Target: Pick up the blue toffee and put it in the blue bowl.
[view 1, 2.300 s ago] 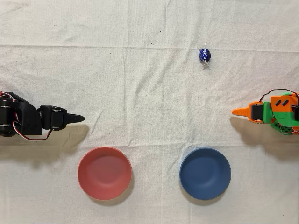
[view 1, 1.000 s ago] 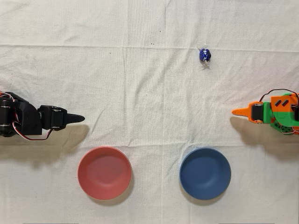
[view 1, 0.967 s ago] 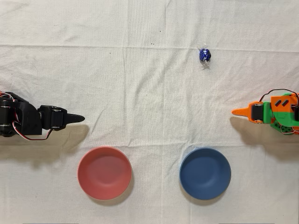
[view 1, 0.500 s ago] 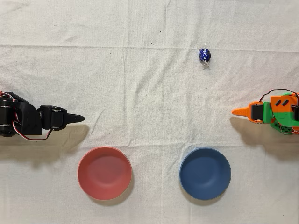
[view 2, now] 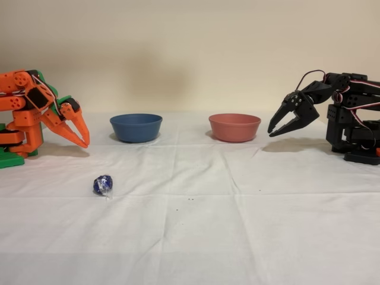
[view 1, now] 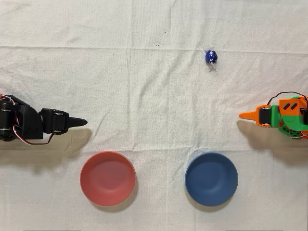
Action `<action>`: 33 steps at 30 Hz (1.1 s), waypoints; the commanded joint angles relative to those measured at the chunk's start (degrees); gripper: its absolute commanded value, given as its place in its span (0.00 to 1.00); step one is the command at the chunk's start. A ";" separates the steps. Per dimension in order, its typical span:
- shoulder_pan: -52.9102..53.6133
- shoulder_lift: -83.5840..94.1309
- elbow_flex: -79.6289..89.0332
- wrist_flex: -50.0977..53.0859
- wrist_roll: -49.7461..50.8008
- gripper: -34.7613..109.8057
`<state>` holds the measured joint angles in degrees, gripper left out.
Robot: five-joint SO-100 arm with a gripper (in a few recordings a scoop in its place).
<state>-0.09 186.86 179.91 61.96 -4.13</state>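
My gripper [view 2: 82, 138], fingers together & holding nothing at left of fixed view, must open wide & drop straight over blue toffee [view 2: 103, 184] lying on bench lower left, w/ blue bowl [view 2: 136, 127] behind.

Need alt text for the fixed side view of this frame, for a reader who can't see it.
A small blue toffee lies on a white cloth in the foreground, left of centre, untouched. Behind it the orange arm's claw hangs at far left, pointing down and shut, beside the blue bowl. A red-pink bowl sits further right, near the idle black arm.
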 commanded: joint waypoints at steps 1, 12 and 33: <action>1.14 0.09 -0.88 0.09 0.35 0.24; 4.92 -16.61 -16.44 3.34 -5.54 0.24; 23.38 -59.15 -59.24 10.81 -26.10 0.24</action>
<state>19.51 131.22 126.56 74.53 -27.33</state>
